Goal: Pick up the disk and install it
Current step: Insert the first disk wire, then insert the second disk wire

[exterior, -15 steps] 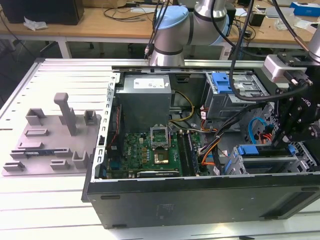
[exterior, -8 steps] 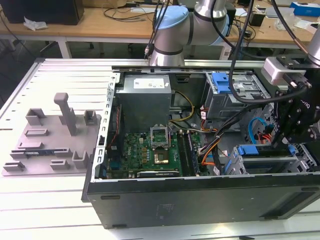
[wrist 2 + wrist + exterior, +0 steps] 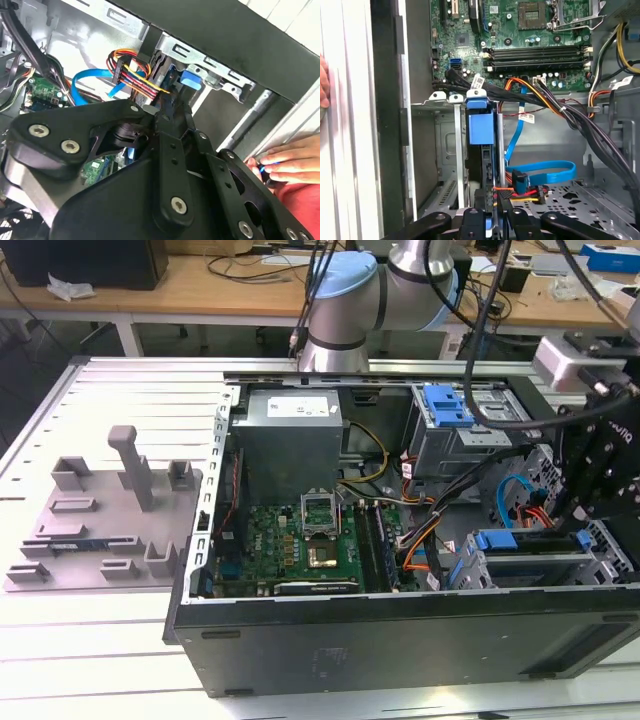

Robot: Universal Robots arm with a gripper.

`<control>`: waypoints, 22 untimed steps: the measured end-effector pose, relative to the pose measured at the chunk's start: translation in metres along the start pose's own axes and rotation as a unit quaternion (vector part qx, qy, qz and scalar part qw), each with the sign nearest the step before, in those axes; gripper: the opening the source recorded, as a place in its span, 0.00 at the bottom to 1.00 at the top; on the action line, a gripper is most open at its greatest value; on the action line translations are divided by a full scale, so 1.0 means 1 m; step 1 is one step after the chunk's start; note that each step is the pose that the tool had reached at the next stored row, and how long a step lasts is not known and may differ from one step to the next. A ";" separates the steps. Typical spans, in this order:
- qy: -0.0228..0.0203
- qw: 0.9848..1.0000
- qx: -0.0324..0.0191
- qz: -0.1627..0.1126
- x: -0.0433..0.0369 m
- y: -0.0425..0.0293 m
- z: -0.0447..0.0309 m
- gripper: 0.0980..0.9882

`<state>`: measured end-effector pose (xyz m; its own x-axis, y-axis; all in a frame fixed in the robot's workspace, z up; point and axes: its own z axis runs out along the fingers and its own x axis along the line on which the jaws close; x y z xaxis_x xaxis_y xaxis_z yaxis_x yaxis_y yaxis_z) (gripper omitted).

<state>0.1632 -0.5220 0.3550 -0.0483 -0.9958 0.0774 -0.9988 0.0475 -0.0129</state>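
While the gripper [image 3: 487, 220] sits over the drive cage [image 3: 445, 150] at the case's [image 3: 400, 640] near right corner, its jaws look narrow, above the disk [image 3: 481, 150] edge-on in its slot. Disk prob. stiff, fairly heavy, shock-sensitive; grip via blue rails, not label face.

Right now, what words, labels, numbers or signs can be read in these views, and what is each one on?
No text can be read with confidence.
White sticker on the grey box: print too small.
White cable tags: blurred.
Circuit board markings: too small.
Black bracket at the exterior view's right: pale lettering, cut off, not legible.
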 end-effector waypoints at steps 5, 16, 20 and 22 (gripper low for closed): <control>0.000 1.000 0.000 0.000 0.0013 -0.0003 -0.0229 0.17; 0.001 1.000 0.000 0.000 0.0013 -0.0003 -0.0241 0.17; 0.001 1.000 0.000 0.000 0.0014 -0.0003 -0.0241 0.17; 0.001 1.000 0.000 0.000 0.0011 -0.0003 -0.0240 0.17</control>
<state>0.1632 -0.5213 0.3791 -0.0477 -0.9957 0.0789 -0.9988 0.0468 -0.0129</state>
